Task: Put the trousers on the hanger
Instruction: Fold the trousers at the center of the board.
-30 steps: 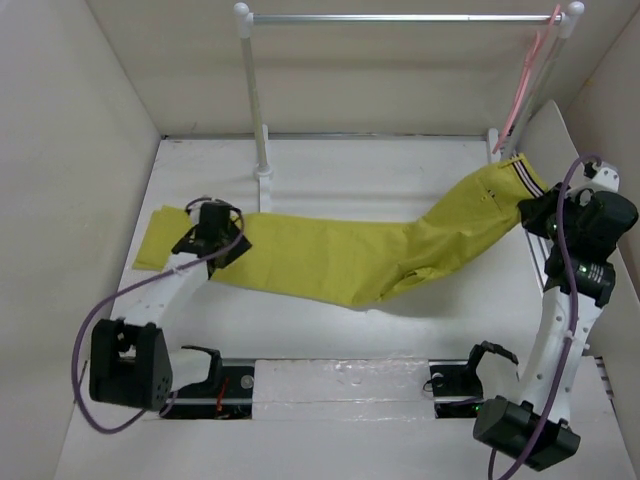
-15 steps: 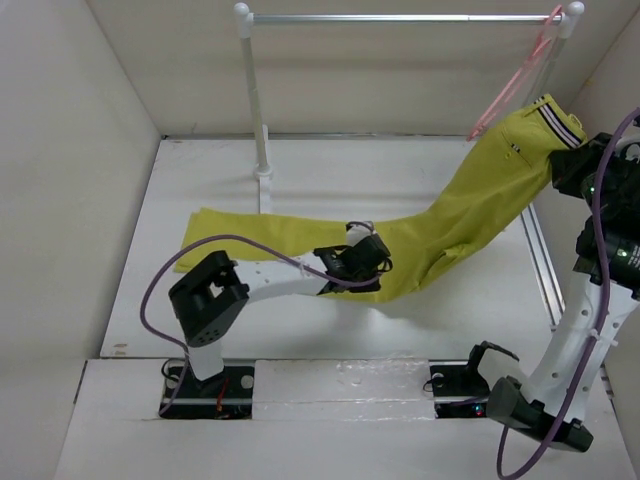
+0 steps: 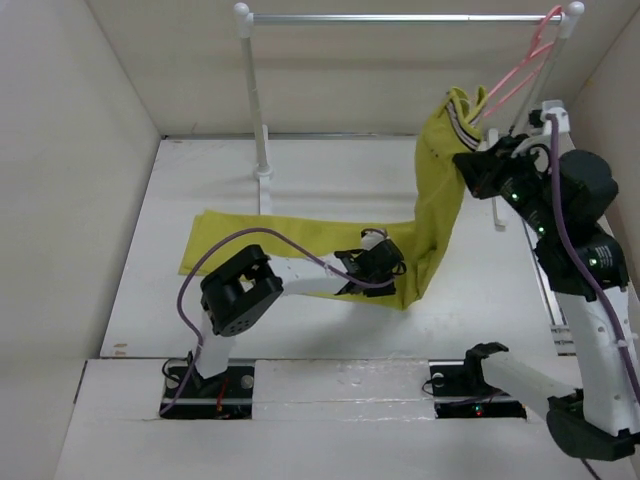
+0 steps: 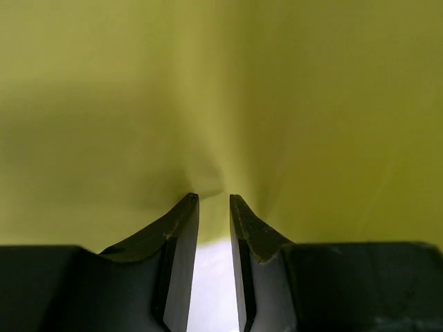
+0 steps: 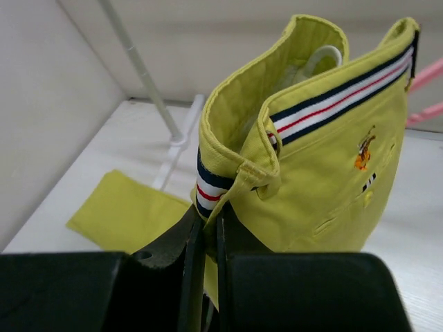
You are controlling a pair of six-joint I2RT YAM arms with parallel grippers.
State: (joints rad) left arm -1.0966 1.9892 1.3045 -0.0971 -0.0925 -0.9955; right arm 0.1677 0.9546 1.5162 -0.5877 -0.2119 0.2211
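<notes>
The mustard-yellow trousers (image 3: 300,245) lie with their legs on the table, and their upper part rises to the right. My right gripper (image 3: 470,170) is shut on the striped waistband (image 5: 332,97) and holds it up just left of the pale pink hanger (image 3: 515,75), which hangs from the rail's right end. In the right wrist view the gripper (image 5: 210,218) pinches the waistband's lower edge, and the hanger (image 5: 429,72) shows at the right edge. My left gripper (image 3: 385,262) sits on the trousers' bend; its nearly closed fingertips (image 4: 212,198) are over the yellow cloth (image 4: 208,83), with nothing pinched between them.
A rack with white posts (image 3: 255,100) and a silver rail (image 3: 400,17) stands at the back. Pale walls close in the left, back and right sides. The trousers' leg ends (image 3: 200,240) lie at mid-left on the white table (image 3: 320,170).
My right gripper has lifted the waistband up and left, next to the hanger. My left gripper slid right along the legs to the bend. The leg ends were dragged right.
</notes>
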